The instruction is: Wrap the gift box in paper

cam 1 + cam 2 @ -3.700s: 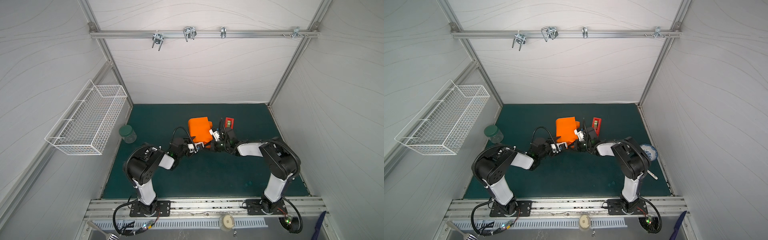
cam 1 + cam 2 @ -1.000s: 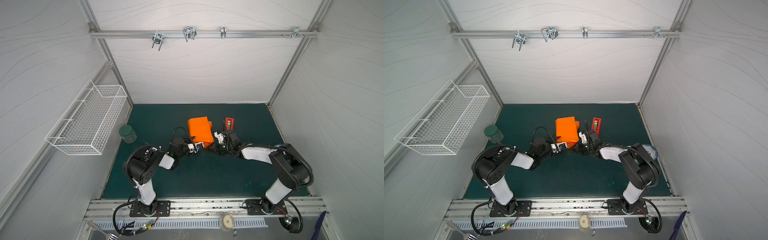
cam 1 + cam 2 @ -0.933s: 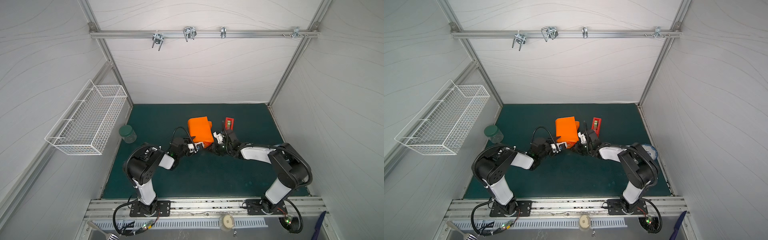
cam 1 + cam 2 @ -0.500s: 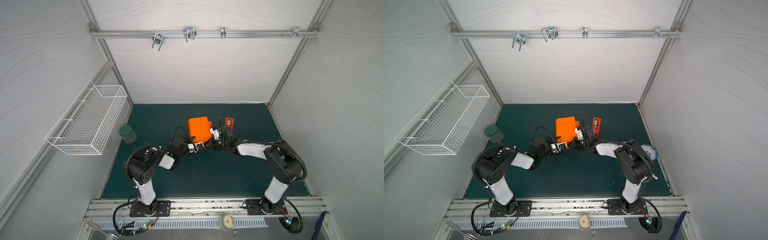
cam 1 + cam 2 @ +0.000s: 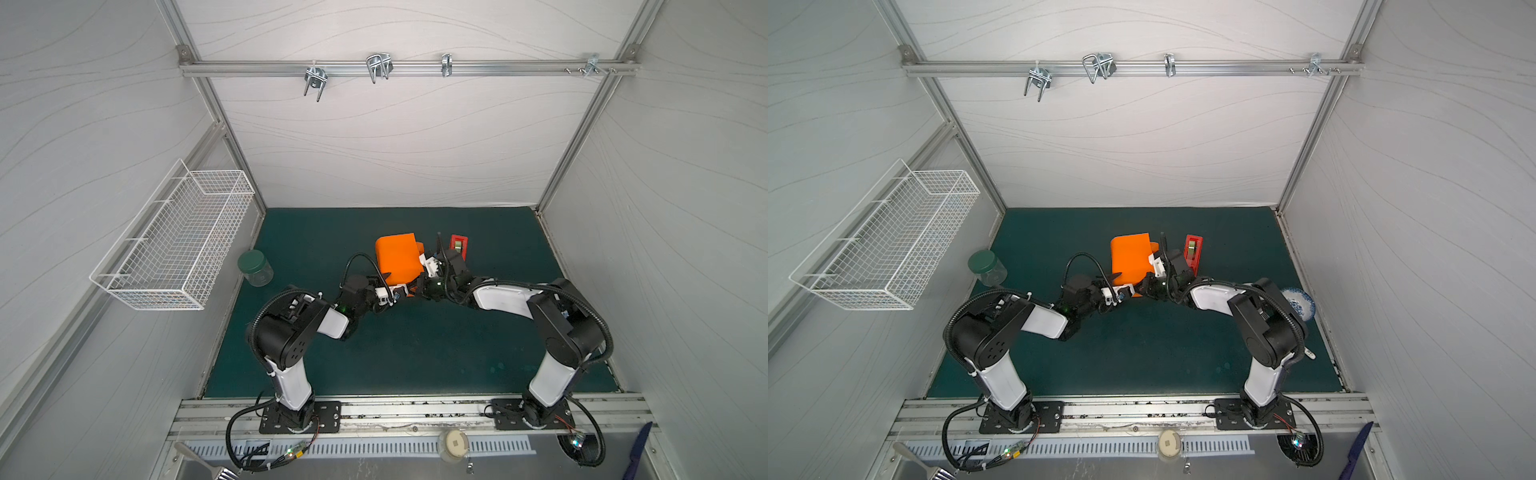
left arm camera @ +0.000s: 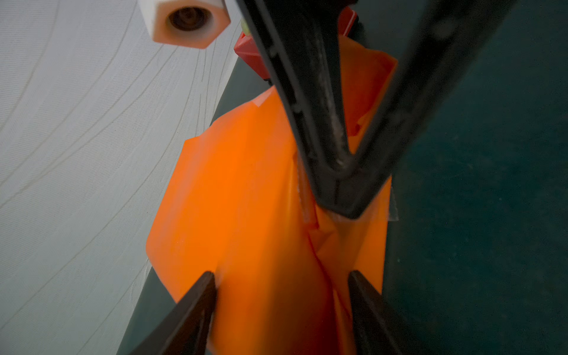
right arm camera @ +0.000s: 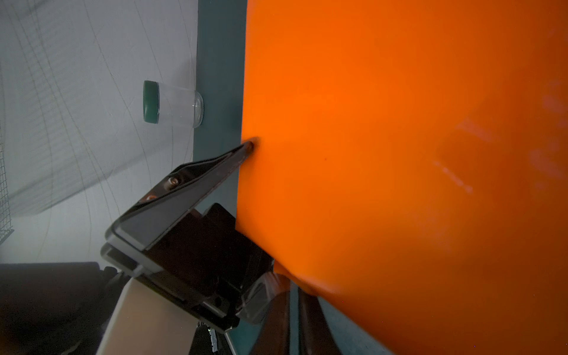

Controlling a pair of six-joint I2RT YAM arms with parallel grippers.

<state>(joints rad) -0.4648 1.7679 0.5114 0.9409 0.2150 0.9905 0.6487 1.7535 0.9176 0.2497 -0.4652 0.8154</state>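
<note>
The orange paper (image 5: 397,257) (image 5: 1131,257) covers the gift box, which is hidden under it, on the green mat. My left gripper (image 6: 282,292) grips the near end of this package, with a finger pressed on each side (image 5: 392,282). My right gripper (image 6: 344,209) is shut, its tips meeting against a folded paper flap where a strip of clear tape (image 6: 392,209) sticks out. It sits just right of the left gripper in both top views (image 5: 413,289) (image 5: 1144,289). The right wrist view shows the paper (image 7: 399,153) close up and the left gripper's finger (image 7: 215,166) touching its edge.
A red tape dispenser (image 5: 458,246) (image 5: 1192,249) stands just right of the package, behind the right wrist. A green-lidded jar (image 5: 254,267) stands at the mat's left edge below a wire basket (image 5: 178,237). A blue patterned bowl (image 5: 1298,303) lies by the right wall.
My right gripper was already closed at the package's near end and has barely moved. The left gripper and the package have stayed put.
</note>
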